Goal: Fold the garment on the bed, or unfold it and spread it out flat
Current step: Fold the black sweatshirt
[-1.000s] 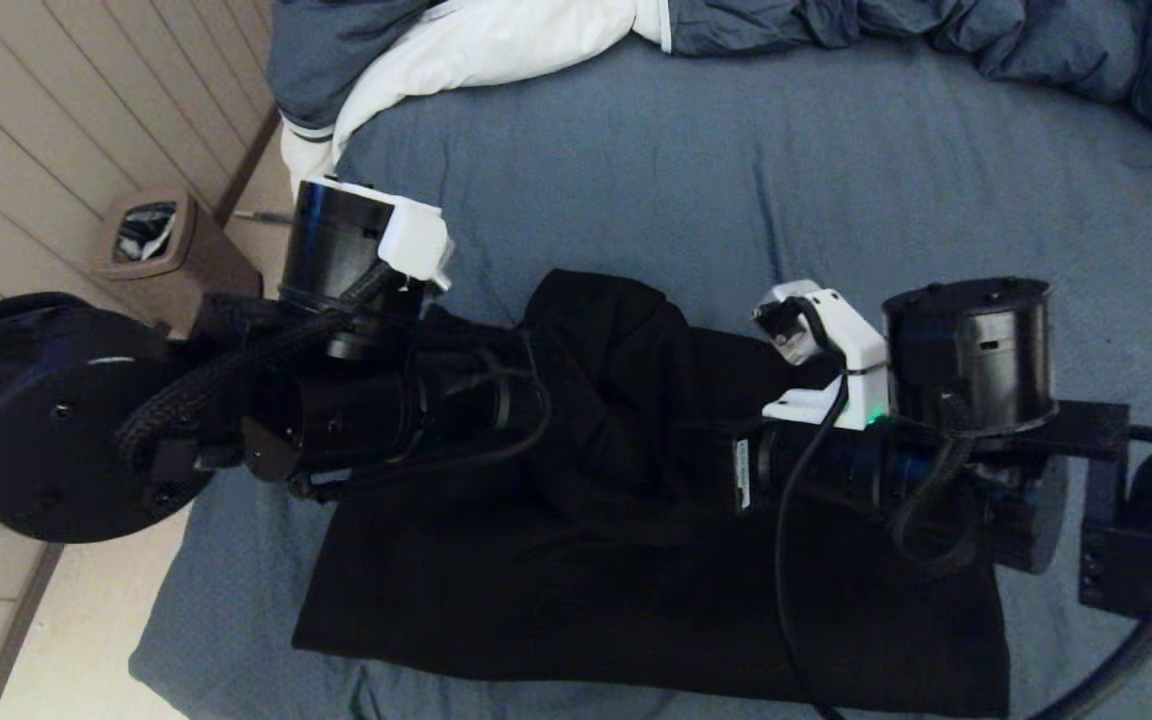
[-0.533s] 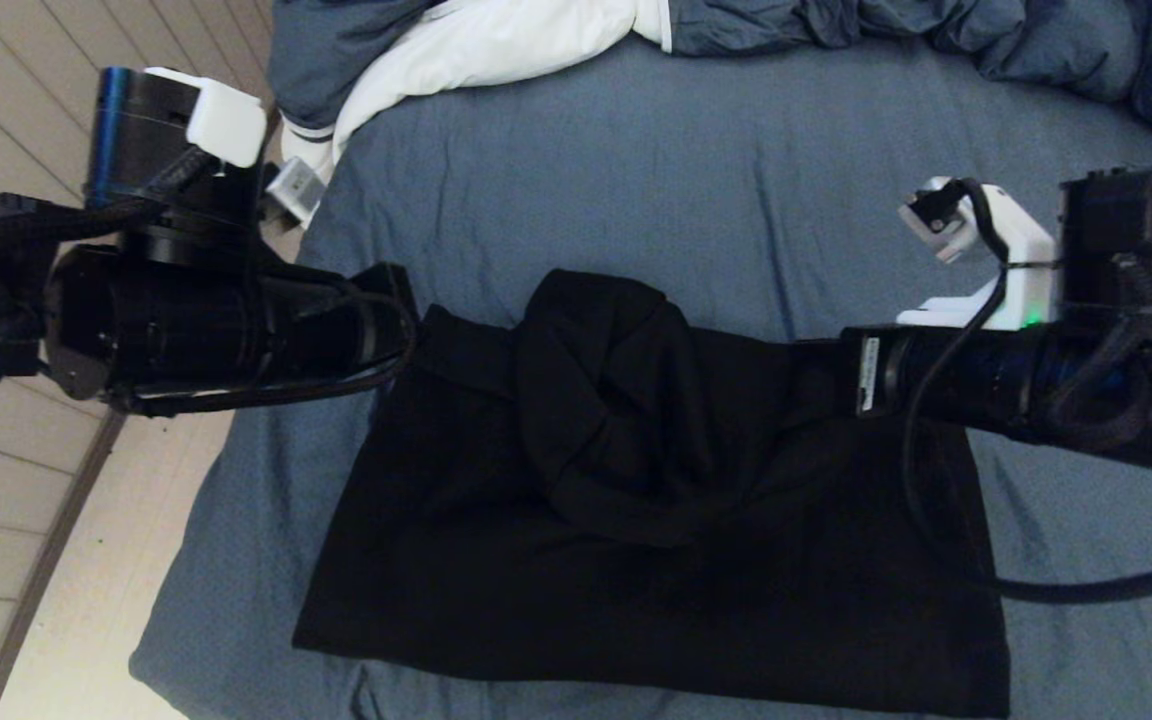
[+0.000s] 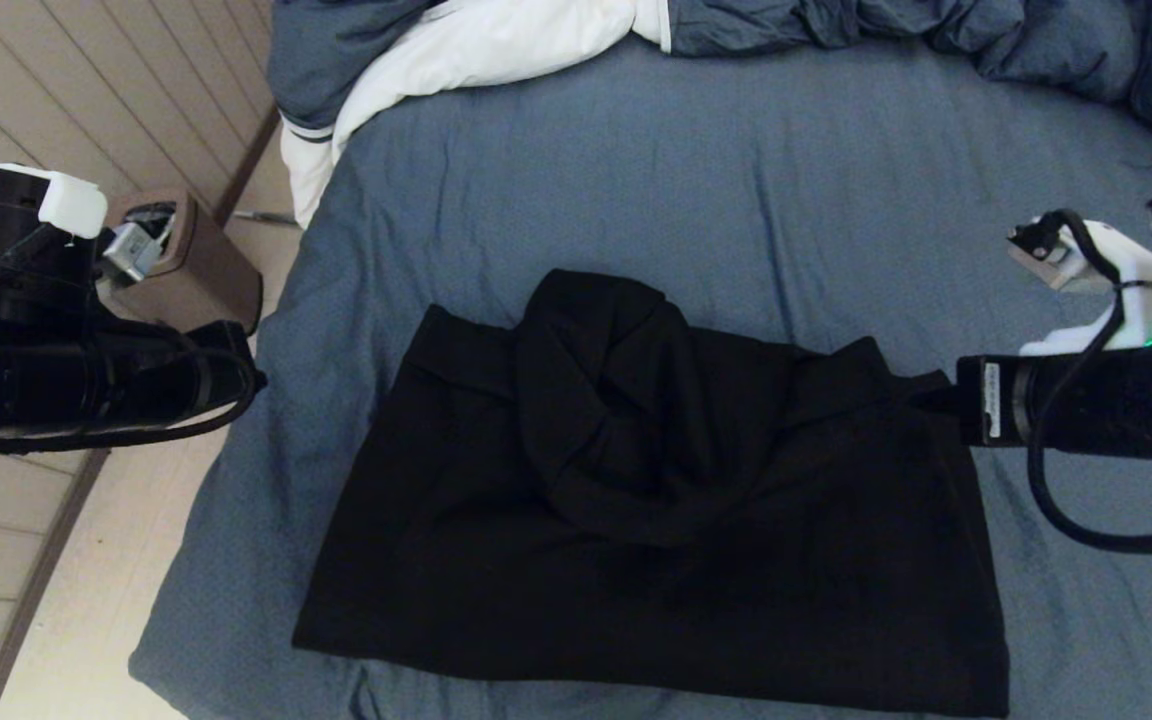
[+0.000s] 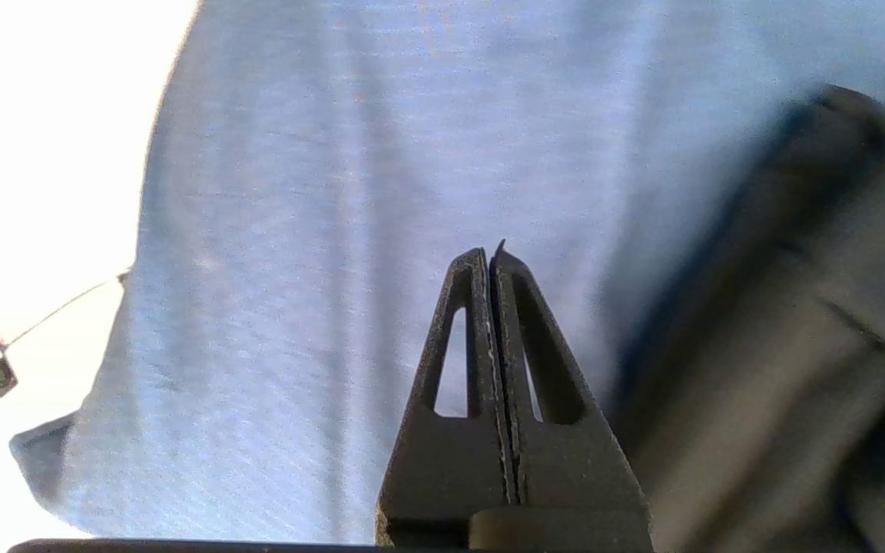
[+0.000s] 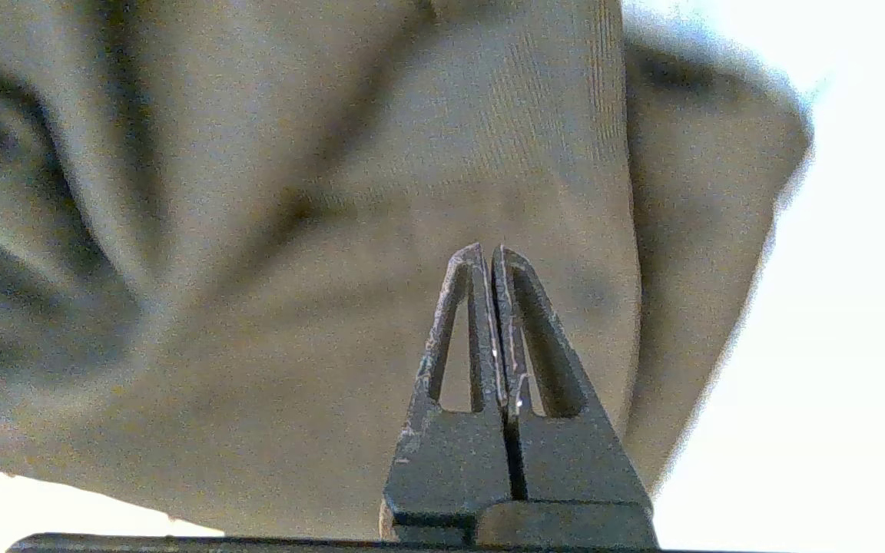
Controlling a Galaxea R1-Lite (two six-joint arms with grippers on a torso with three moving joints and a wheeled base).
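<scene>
Pale plank floor (image 3: 26, 80) filled the frame's left; a brown bin (image 3: 186, 265) stood there; a rumpled duvet (image 3: 496, 40) lay along the top.

One overhead view, two close wrist views.
Your head camera looks steeply down on the bed (image 3: 736, 180); each wrist camera peers along its pressed-together fingers, the left gripper (image 4: 491, 253) facing sheet beside the garment (image 4: 796, 346), the right gripper (image 5: 491, 253) close over it.
</scene>
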